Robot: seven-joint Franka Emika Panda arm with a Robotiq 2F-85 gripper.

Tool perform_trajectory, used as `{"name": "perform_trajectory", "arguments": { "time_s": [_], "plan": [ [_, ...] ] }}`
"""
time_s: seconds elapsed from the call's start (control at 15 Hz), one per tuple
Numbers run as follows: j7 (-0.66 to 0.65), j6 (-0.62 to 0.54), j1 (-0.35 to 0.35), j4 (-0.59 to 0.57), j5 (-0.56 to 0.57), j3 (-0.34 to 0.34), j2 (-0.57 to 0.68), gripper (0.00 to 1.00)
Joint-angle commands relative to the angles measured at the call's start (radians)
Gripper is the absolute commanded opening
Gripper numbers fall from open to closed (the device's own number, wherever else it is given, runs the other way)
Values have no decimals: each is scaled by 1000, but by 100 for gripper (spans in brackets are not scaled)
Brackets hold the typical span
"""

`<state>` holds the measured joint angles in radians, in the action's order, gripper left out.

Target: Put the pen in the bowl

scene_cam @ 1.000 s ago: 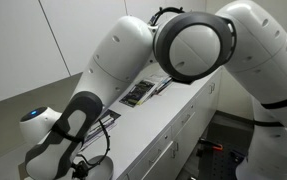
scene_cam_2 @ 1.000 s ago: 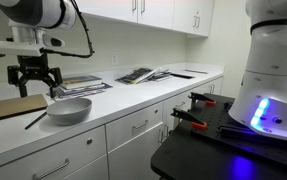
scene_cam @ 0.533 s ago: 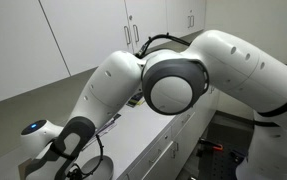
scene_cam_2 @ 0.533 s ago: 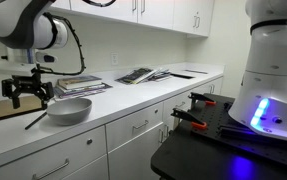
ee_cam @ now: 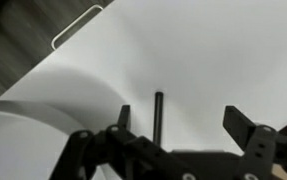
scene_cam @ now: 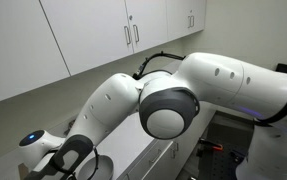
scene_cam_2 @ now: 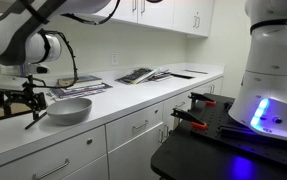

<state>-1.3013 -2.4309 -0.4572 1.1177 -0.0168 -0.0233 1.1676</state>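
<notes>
Gripper (scene_cam_2: 21, 100) sits low over the left end of the counter (scene_cam_2: 133, 108), fingers spread wide, nothing pinched; the pen (scene_cam_2: 35, 119) lies flat on the white top, just left of the bowl (scene_cam_2: 70, 110); wrist view has the pen (ee_cam: 158, 112) between the open fingers (ee_cam: 123, 118), off-centre; bowl rim (ee_cam: 43, 100) curves close by; stack of books (scene_cam_2: 83, 86) just beyond the bowl.

- My pincer (scene_cam_2: 21, 98) is black all over.
- The pen (ee_cam: 158, 115) is plain and dark, nearly black.
- The bowl (scene_cam_2: 71, 110) is plain pale grey-white.
- The counter (scene_cam_2: 133, 98) is white.
- The far cabinets (scene_cam_2: 163, 12) are white with silver handles.
- My arm (scene_cam: 223, 80) is white, and my base (scene_cam_2: 268, 105) glows blue.
- The board (ee_cam: 23, 45) on the left shows brown wood grain.
</notes>
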Motion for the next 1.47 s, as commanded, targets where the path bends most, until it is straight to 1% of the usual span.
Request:
{"name": "perform_trajectory", "arguments": {
  "time_s": [0.0,0.2,0.4,0.6,0.93,1.0,1.07,1.13,1.2,1.4],
  "plan": [
    [-26,59,-12,-119,-22,25,71,100],
    [-33,83,-12,-170,-23,31,108,100],
    [-34,114,-7,-218,-26,29,137,92],
    [-37,149,-3,-267,-28,27,164,88],
    [-52,192,0,-342,-26,24,212,87],
    [-52,199,0,-354,-26,23,220,84],
    [-54,194,4,-349,-19,18,218,76],
    [-54,194,4,-357,-19,18,224,71],
    [-56,191,3,-363,-18,19,227,54],
    [-58,192,2,-377,-15,21,232,30]
  ]
}}
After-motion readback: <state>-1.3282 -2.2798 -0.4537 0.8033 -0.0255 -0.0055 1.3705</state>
